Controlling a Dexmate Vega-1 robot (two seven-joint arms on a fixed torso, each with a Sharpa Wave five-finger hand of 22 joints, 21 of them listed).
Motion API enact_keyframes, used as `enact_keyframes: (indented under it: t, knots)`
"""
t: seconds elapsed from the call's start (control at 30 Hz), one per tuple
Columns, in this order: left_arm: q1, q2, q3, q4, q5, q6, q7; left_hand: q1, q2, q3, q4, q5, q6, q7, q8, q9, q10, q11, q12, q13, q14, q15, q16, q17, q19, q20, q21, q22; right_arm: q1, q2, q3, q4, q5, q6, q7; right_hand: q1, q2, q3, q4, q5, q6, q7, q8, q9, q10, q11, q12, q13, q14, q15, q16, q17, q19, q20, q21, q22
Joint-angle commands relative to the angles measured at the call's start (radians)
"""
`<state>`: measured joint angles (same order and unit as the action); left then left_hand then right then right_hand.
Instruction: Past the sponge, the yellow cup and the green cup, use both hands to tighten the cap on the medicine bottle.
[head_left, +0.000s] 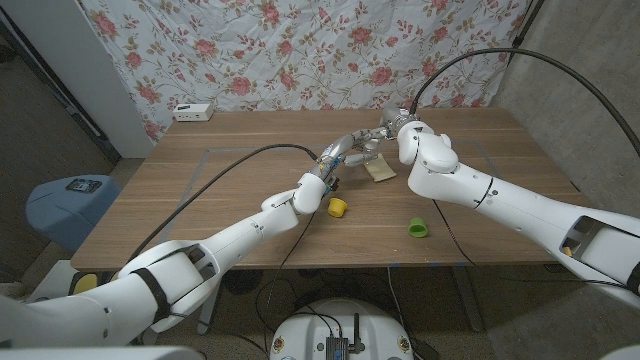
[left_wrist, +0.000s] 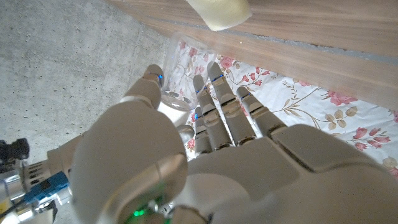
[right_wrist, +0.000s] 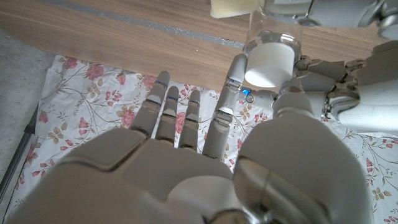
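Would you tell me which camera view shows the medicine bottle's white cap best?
The right wrist view: the white cap is large and unobstructed, pinched by the right hand. The left wrist view shows a sliver behind fingers; the head view hides it between both hands.

Wooden table (head_left: 200, 190): brown plank top, pale rectangular outline marked on its surface. Floral curtain (head_left: 300, 50): white cloth with pink roses, hung along the table's far edge, beyond both hands. Grey concrete wall (head_left: 590, 90): stood outboard of the right hand. White power strip (head_left: 193, 111): lay at the far corner on the left hand's side. Blue stool (head_left: 70, 205): stood on the floor beside the table, left-arm side.
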<state>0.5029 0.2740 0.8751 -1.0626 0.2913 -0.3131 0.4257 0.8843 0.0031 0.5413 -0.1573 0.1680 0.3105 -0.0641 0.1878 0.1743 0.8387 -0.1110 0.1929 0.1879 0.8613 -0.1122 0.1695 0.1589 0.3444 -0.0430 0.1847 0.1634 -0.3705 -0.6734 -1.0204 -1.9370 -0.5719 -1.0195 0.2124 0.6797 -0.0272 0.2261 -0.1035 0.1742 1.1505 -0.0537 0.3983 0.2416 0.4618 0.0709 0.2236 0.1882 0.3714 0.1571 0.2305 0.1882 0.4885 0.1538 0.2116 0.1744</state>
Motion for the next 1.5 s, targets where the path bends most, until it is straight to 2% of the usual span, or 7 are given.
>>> enact_keyframes:
  t: [0.03, 0.33, 0.63, 1.07, 1.27, 1.4, 1.5]
  knots:
    - [-0.007, -0.008, 0.002, 0.018, -0.003, -0.002, 0.006, 0.001, 0.005, 0.005, 0.006, 0.008, 0.007, -0.006, 0.000, 0.003, 0.047, -0.045, 0.003, 0.004, 0.007, -0.075, 0.003, 0.001, -0.004, -0.045, 0.000, 0.002, 0.017, 0.008, -0.023, 0.010, -0.009, -0.032, -0.016, -0.002, -0.003, -0.001, -0.007, 0.006, 0.022, -0.001, 0.013, 0.004, 0.016, -0.005, -0.002, 0.002, 0.014, 0.000, -0.002, 0.004, 0.005, 0.007, -0.002, 0.004]
    - [-0.003, -0.006, 0.003, 0.012, -0.002, 0.002, 0.010, 0.002, 0.005, 0.005, 0.005, 0.008, 0.007, -0.005, 0.000, 0.003, 0.048, -0.043, 0.004, 0.004, 0.008, -0.075, 0.004, 0.001, -0.004, -0.046, 0.000, 0.002, 0.010, -0.003, -0.014, -0.002, 0.006, -0.028, -0.031, -0.005, -0.001, -0.002, -0.008, 0.006, 0.014, 0.001, 0.008, 0.001, 0.020, -0.005, -0.005, 0.002, 0.014, -0.004, -0.004, 0.005, 0.004, 0.005, -0.004, 0.004]
    - [0.002, 0.000, 0.003, -0.001, 0.000, 0.004, 0.009, 0.004, 0.003, 0.005, 0.003, 0.008, 0.008, -0.006, 0.000, 0.003, 0.047, -0.045, 0.003, 0.004, 0.008, -0.078, 0.004, 0.001, -0.004, -0.046, 0.000, 0.002, -0.007, -0.026, 0.007, -0.034, 0.033, -0.006, -0.035, -0.028, -0.001, -0.009, -0.004, 0.004, -0.072, 0.003, -0.033, -0.007, -0.004, 0.001, -0.024, 0.003, 0.001, 0.006, -0.015, 0.006, -0.005, 0.009, -0.009, 0.004]
    - [0.009, 0.007, 0.002, -0.019, 0.004, 0.009, 0.010, 0.005, 0.005, 0.006, 0.004, 0.008, 0.005, -0.005, -0.001, 0.003, 0.048, -0.045, 0.003, 0.004, 0.006, -0.078, 0.003, 0.001, -0.004, -0.045, 0.000, 0.002, -0.031, -0.060, 0.053, -0.070, 0.098, 0.052, -0.022, -0.067, -0.011, -0.024, -0.001, 0.004, -0.214, 0.035, -0.092, 0.002, -0.057, 0.019, -0.040, 0.004, -0.032, 0.036, -0.033, 0.005, -0.034, 0.028, -0.017, 0.004]
    - [0.014, 0.009, 0.000, -0.028, 0.004, 0.018, 0.009, 0.006, 0.005, 0.006, 0.003, 0.008, 0.005, -0.006, -0.001, 0.003, 0.049, -0.044, 0.004, 0.004, 0.007, -0.080, 0.004, 0.001, -0.003, -0.045, 0.000, 0.002, -0.032, -0.084, 0.070, -0.096, 0.129, 0.073, 0.011, -0.090, -0.015, -0.032, 0.001, 0.007, -0.308, 0.048, -0.130, 0.010, -0.098, 0.035, -0.044, 0.005, -0.068, 0.057, -0.042, 0.005, -0.059, 0.045, -0.021, 0.004]
    - [0.012, 0.010, 0.000, -0.025, 0.006, 0.009, 0.009, 0.005, 0.005, 0.005, 0.004, 0.008, 0.005, -0.005, -0.001, 0.003, 0.048, -0.044, 0.003, 0.004, 0.008, -0.079, 0.004, 0.001, -0.004, -0.046, 0.000, 0.002, -0.030, -0.098, 0.075, -0.112, 0.139, 0.078, 0.030, -0.101, -0.017, -0.036, -0.001, 0.010, -0.365, 0.058, -0.155, 0.014, -0.147, 0.045, -0.047, 0.006, -0.100, 0.060, -0.046, 0.005, -0.111, 0.059, -0.032, 0.002]
    - [0.013, 0.011, -0.001, -0.029, 0.006, 0.011, 0.007, 0.005, 0.005, 0.005, 0.004, 0.008, 0.005, -0.006, -0.001, 0.003, 0.048, -0.043, 0.003, 0.004, 0.008, -0.078, 0.004, 0.001, -0.004, -0.045, 0.000, 0.002, -0.028, -0.107, 0.075, -0.125, 0.141, 0.076, 0.043, -0.107, -0.021, -0.039, -0.003, 0.012, -0.389, 0.066, -0.164, 0.016, -0.169, 0.053, -0.046, 0.006, -0.116, 0.060, -0.047, 0.005, -0.128, 0.060, -0.032, 0.002]
